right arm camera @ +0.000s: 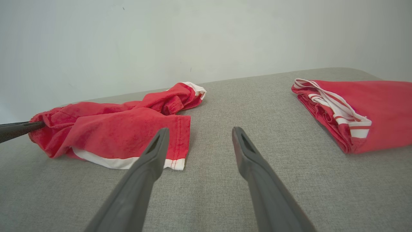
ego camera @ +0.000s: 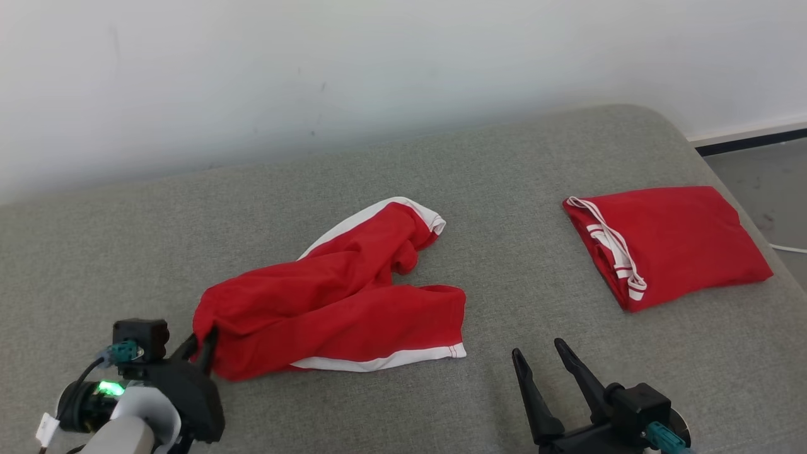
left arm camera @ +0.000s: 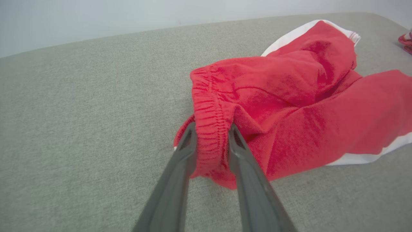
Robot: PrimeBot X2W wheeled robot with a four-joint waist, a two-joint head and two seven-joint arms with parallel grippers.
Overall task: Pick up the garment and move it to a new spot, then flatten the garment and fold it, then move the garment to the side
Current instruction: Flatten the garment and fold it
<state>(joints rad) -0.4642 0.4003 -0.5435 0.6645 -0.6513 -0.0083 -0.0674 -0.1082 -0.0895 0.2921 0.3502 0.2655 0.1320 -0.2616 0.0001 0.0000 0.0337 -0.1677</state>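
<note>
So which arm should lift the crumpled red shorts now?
Left. The left claw pinches the elastic waistband of the crumpled red shorts; the right claw stands open over bare grey cushion, apart from them.

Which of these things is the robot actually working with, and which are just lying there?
In the job: crumpled red shorts, left tool pinching their waistband, right tool open nearby.
Lying about: folded red garment, white cable, grey cushion beneath.

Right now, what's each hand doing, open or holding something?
Left gripper: shut on the shorts.
Right gripper: open, holding nothing.
</note>
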